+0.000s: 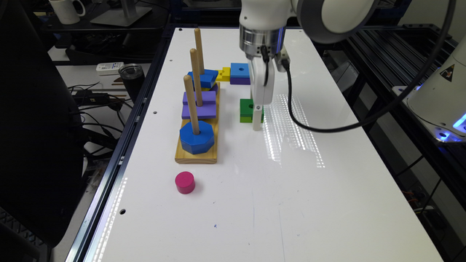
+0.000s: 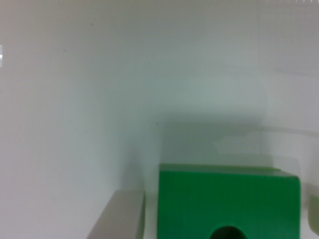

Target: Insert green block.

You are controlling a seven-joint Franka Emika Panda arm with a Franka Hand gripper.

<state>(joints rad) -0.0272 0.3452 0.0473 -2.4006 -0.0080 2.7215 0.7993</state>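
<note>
The green block (image 1: 247,110) sits on the white table (image 1: 327,189), beside the wooden peg board (image 1: 198,154). The gripper (image 1: 257,125) is down around it, fingers (image 2: 117,216) apart and not squeezing. A blue-and-purple block (image 1: 240,73) lies just behind the green one. A pink cylinder (image 1: 185,182) stands well apart.

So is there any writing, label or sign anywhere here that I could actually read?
No words can be read.
White robot base at the exterior view's right: a yellow warning triangle sticker, its symbol too small to make out.
White remote-like device on the side desk: print too small and blurred to read.
The white mug, black tumbler and green block show no lettering.
</note>
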